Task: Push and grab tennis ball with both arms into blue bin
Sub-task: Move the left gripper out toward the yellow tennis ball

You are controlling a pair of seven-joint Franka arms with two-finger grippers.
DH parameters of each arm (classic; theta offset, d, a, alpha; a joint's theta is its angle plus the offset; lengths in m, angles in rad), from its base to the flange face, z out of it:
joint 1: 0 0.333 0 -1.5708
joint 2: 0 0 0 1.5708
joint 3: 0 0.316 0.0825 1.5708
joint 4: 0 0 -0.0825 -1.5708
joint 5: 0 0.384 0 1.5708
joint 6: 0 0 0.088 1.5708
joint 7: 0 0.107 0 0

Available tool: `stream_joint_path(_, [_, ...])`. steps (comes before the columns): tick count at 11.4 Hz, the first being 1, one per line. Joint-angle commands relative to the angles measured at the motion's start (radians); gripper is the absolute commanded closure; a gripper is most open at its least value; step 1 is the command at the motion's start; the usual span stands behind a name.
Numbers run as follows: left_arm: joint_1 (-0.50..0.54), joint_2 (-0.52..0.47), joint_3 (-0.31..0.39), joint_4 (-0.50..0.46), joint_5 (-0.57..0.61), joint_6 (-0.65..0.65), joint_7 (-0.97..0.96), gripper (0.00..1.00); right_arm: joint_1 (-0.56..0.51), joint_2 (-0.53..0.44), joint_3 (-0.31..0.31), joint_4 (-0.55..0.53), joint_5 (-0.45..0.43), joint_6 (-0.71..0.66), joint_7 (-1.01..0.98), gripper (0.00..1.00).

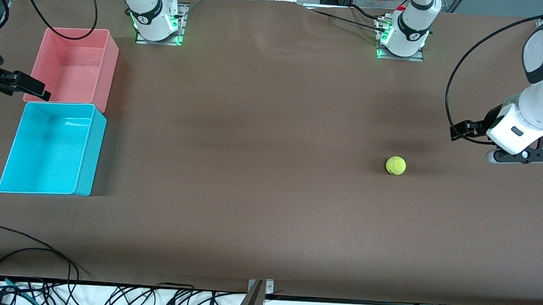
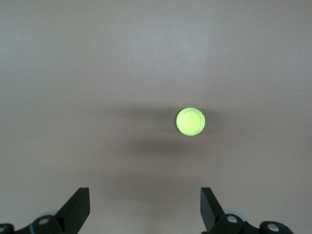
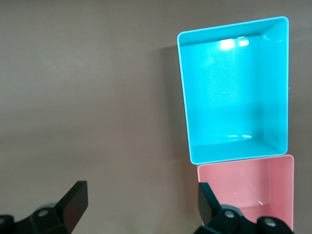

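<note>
Task looks to be at the very start: the tennis ball point(image 1: 395, 165) sits alone on the bare brown bench point(image 1: 261, 179), toward the left arm's end, well apart from both bins and roughly midway between the base edge and the front-camera edge. The blue bin point(image 1: 88, 153) is at the right arm's end of the bench, empty, touching or just beside the pink bin point(image 1: 111, 67), which lies farther from the front camera. Left claw point(image 2: 144, 209) hangs over the bench near the left arm's end edge, jaws spread wide w/ nothing between them; the left wrist view shows the ball ahead of the fingers point(image 2: 78, 204), not touching. Right claw point(image 3: 141, 204) is also wide open & empty, hovering at the right arm's end edge by the bins, blue bin in its wrist view; it seems to be waiting. Step in hand, as I read it: left arm lining up for the push. Next move prob. calls for lowering the left claw to ball height on the side of the ball away from the bins, then sweeping it along the bench toward the right arm's end, keeping the push centred since a ball rolls off-line easily. Right arm would then need to meet it, close on it & lift it over the blue bin's rim, not the pink one.
</note>
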Motion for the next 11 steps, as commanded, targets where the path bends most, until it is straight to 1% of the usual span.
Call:
stream_joint_path(1, [0.003,0.030,-0.003,-0.024,0.032,0.019,-0.001,0.00,-0.008,0.012,0.002,0.021,0.011,-0.009,-0.016,0.00])
stream_joint_path(4, [0.006,0.045,-0.003,-0.027,0.033,0.027,-0.001,0.00,-0.008,0.012,0.001,0.021,0.011,-0.007,-0.017,0.00])
stream_joint_path(6, [0.008,0.048,0.008,-0.067,0.033,0.100,0.002,0.00,-0.008,0.012,0.001,0.021,0.009,-0.006,-0.016,0.00])
stream_joint_path(7, [0.008,0.065,0.023,-0.084,0.032,0.143,0.008,0.00,-0.008,0.014,0.001,0.021,0.011,-0.006,-0.017,0.00])
stream_joint_path(11, [0.008,0.077,0.028,-0.185,0.032,0.303,0.094,0.00,-0.008,0.014,0.002,0.021,0.011,-0.006,-0.016,0.00])
